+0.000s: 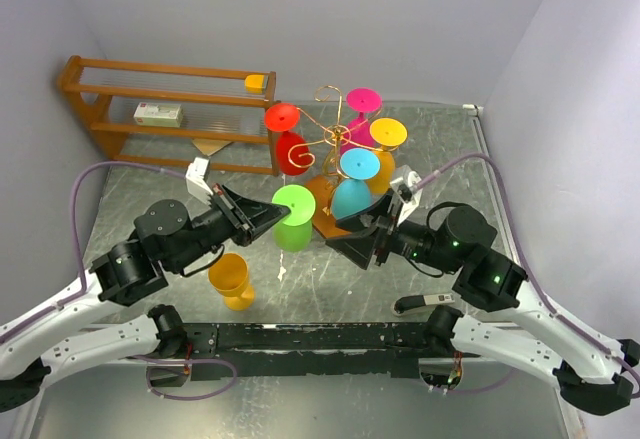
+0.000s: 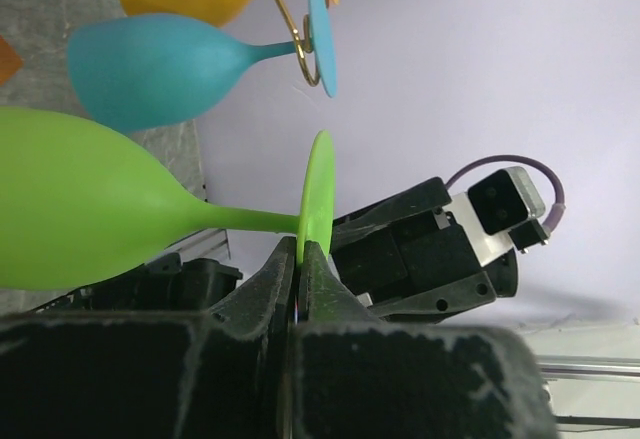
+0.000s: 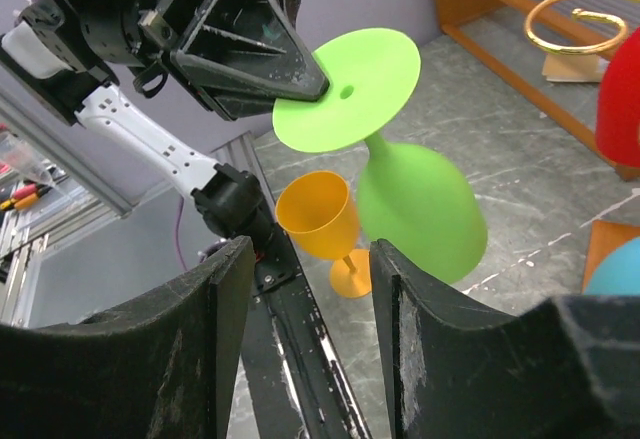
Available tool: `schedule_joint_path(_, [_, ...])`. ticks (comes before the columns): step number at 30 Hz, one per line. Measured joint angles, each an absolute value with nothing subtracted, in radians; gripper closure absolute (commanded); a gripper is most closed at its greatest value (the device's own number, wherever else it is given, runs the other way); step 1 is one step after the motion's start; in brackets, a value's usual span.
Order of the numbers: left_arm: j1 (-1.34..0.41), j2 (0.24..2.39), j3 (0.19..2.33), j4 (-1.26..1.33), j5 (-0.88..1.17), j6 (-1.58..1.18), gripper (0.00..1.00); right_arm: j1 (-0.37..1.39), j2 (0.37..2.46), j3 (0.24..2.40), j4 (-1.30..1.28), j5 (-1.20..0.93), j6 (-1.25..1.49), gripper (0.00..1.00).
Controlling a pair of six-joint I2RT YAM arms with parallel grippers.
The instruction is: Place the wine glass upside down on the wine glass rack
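As its wrist view shows, left claw (image 2: 302, 257) pinches wine glass (image 2: 80, 199); right claw (image 3: 310, 259) spread.

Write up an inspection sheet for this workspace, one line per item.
Surface: grey marbled table.
Job's things: green wine glass is bowl-down, off the table and not yet on the wine glass rack. The rack carries other glasses, among them a cyan glass.
Clutter: orange glass upright on the table; wooden shelf at back left, holding a small box.
Grippers: left gripper shut on the green glass's foot rim; right gripper open, apart from the glass.
Cables: left purple cable and right purple cable loop above the arms, away from the rack.
Surroundings: plain pale walls.
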State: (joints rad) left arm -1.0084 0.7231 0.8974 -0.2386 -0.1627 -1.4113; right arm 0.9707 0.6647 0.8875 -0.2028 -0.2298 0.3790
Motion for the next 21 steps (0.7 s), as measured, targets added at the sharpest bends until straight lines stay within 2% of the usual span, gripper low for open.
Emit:
schedule_joint_path(6, [-1.005,0.808,0.92,-0.241,-0.154,-1.364,0.93,0.971,0.623,0.862,-0.224,-0.163,0.394,0.51])
schedule_joint_path(14, [-0.984,0.927,1.061,-0.257,-0.156,-1.262,0.93,0.971,0.582,0.83,-0.279,-0.105,0.414,0.5])
schedule_joint_path(21, [-0.9,0.992,1.097,-0.203,-0.094,-1.251,0.93,0.971,0.509,0.829,-0.301,-0.065,0.427,0.51])
